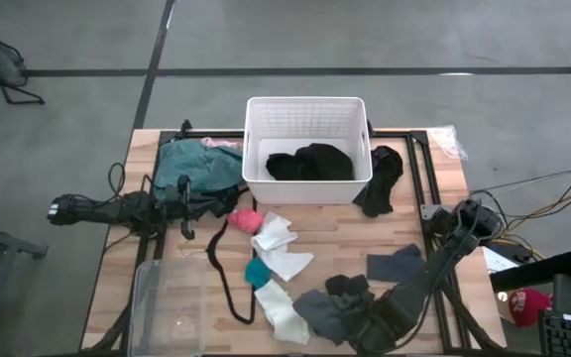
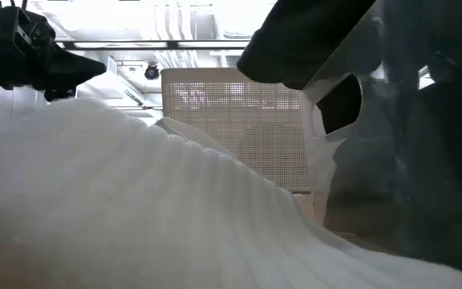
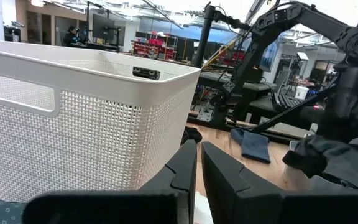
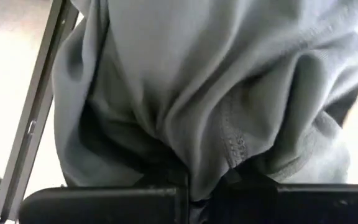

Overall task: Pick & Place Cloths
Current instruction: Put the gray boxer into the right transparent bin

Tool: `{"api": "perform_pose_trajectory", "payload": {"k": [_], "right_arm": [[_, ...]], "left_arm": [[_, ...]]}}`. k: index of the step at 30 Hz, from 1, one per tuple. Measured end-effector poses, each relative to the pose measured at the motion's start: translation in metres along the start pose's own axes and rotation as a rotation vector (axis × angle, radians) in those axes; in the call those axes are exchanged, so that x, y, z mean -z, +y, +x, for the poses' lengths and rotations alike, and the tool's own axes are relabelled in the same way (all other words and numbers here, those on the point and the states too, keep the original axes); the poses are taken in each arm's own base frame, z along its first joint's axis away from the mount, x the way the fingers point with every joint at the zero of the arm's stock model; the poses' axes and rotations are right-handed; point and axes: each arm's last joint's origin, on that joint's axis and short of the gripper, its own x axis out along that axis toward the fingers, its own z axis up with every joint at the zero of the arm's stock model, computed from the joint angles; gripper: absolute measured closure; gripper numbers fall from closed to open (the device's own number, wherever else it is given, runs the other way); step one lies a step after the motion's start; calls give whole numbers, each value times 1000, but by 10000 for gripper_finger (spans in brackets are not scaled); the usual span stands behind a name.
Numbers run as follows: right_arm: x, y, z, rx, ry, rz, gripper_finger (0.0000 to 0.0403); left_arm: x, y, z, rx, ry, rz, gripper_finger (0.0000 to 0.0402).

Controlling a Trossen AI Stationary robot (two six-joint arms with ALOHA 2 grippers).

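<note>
Two tools — right tool [image 4: 194, 180] pinching grey cloth [image 4: 216, 87], no writing legible

Even, soft light falls on the table [image 1: 167, 248] in the high view, with faint shadows under the white basket [image 1: 307, 149] and no glare. The low view is blown out along its upper edge by bright ceiling light, and a white cloth [image 2: 135, 209] filling the lower left is badly blurred. In the left wrist view the upper background glows bright. In the right wrist view grey fabric [image 4: 216, 93] is soft, with deep folds shadowed.
</note>
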Motion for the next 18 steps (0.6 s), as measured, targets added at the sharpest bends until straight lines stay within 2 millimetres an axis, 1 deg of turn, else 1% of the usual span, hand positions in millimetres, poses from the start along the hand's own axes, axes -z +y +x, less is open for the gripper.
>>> {"api": "perform_pose_trajectory", "payload": {"k": [4,7,9,13,18], "right_arm": [[-4,-3,15,-93,78,-36,390],[-5,-4,24,-89,112,-9,385],[-5,-5,24,-87,122,-4,372],[-4,-7,16,-97,105,7,332],[-1,-11,-10,-122,41,42,280]], "left_arm": [[0,0,0,0,0,0,371],[0,0,0,0,0,0,371],[0,0,0,0,1,0,371],[0,0,0,0,0,0,371],[0,0,0,0,0,0,371]]}}
